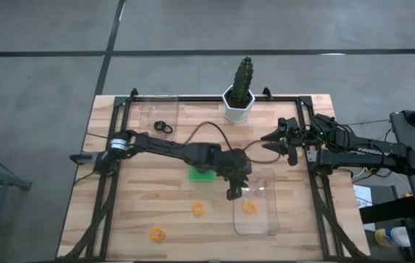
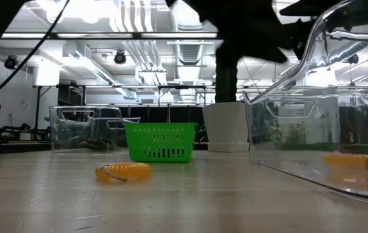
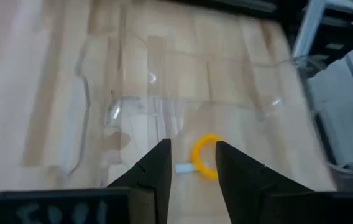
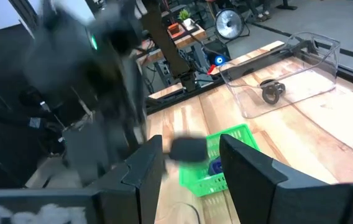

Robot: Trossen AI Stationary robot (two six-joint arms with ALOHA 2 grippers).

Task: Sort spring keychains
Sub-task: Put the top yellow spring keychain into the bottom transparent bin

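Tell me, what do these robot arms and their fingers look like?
Both arms are black and jointed. The left arm has a silver band near its base and a dark cable looping over it. The right arm carries pale lettering along its side. Each gripper ends in two flat, dark fingers, squared off like wedges.

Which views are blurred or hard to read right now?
Right wrist view: the left arm is a motion-blurred smear. Low view: backlit, arms are silhouettes, ceiling lights glare through the clear bin. Left wrist view: soft, yet the orange keychain reads clearly.
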